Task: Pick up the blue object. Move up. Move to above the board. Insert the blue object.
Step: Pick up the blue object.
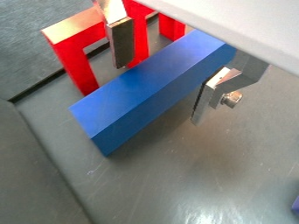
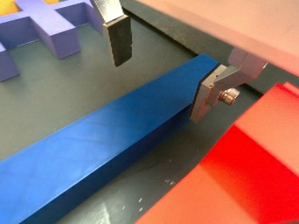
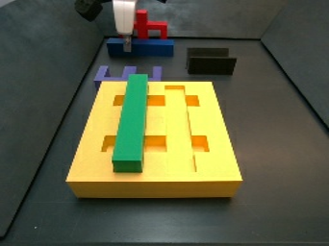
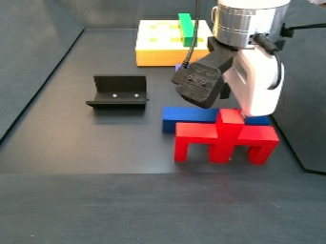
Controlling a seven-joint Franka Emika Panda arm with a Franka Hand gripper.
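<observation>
The blue object (image 1: 146, 96) is a long deep-blue bar lying flat on the dark floor. It also shows in the other wrist view (image 2: 105, 144) and in both side views (image 3: 139, 46) (image 4: 189, 116). My gripper (image 1: 167, 74) is low over it, open. One finger (image 1: 121, 44) stands off one long side and the other finger (image 1: 214, 94) is close against the opposite side. The gripper also shows in a wrist view (image 2: 163, 70) and in both side views (image 3: 126, 33) (image 4: 227, 103). The board (image 3: 206, 159) is a yellow-orange slab with a green bar (image 3: 133, 120) in one groove.
A red pronged piece (image 1: 87, 48) (image 4: 227, 141) stands right beside the blue bar. A violet-blue pronged piece (image 2: 47, 31) (image 3: 129, 74) lies between the bar and the board. The fixture (image 3: 211, 61) (image 4: 117, 93) stands off to one side. Dark walls enclose the floor.
</observation>
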